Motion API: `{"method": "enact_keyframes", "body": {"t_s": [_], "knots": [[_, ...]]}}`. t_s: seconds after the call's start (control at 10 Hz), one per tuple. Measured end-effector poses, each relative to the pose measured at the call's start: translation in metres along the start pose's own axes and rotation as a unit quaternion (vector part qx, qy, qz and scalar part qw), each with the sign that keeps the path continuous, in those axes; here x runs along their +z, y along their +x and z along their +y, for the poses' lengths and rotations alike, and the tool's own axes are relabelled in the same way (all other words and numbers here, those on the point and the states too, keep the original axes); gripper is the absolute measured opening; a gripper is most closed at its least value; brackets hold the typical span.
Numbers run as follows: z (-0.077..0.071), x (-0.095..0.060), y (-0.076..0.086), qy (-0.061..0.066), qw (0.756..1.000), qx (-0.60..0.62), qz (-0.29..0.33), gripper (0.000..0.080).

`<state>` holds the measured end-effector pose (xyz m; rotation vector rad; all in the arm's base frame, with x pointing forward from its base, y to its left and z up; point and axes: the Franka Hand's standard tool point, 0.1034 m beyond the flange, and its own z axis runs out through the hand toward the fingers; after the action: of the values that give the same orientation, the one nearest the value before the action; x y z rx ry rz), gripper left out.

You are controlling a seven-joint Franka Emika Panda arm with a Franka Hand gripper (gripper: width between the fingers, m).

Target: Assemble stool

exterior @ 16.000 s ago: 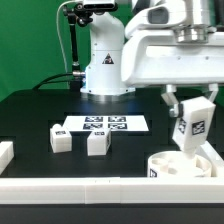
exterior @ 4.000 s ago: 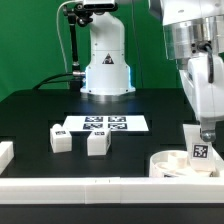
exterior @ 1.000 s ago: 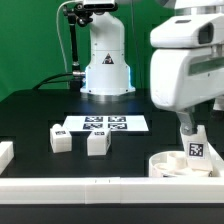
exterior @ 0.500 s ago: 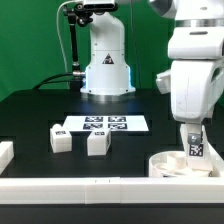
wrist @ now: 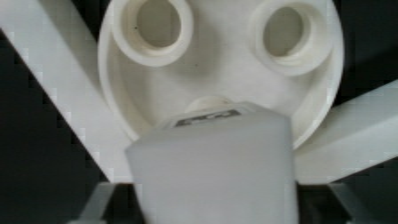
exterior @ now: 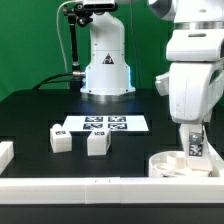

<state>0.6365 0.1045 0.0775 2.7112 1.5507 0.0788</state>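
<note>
Gripper (exterior: 194, 141) over black table (exterior: 40, 115), green backdrop (exterior: 30, 40)

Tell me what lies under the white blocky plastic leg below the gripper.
The round white plastic seat disc, with two open holes visible. The leg covers where it meets the seat.

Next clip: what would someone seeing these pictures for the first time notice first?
The big white arm fills the exterior view's right, its end effector down over a tagged white leg that stands upright on the round seat by the front rail. On the black table toward the exterior view's left, two more legs sit loose, nearer the camera than the marker board.
</note>
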Motion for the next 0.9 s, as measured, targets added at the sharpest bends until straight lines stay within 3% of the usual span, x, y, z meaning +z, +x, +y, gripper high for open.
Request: {"method": "enact_keyframes", "body": {"t_s": [0.1, 0.4, 0.6, 0.8, 0.9], "knots": [[0.0002, 0.0, -0.0002, 0.0, 1.0, 0.0, 0.0, 0.0338], [0.0001, 0.0002, -0.0004, 0.001, 0.994, 0.107, 0.001, 0.0338], [0.0006, 0.0011, -0.0024, 0.011, 0.968, 0.25, 0.008, 0.0338], [0.0005, 0.0016, -0.0021, 0.013, 0.944, 0.331, 0.01, 0.034], [0.0002, 0.0018, -0.0014, 0.015, 0.919, 0.393, 0.012, 0.034]]}}
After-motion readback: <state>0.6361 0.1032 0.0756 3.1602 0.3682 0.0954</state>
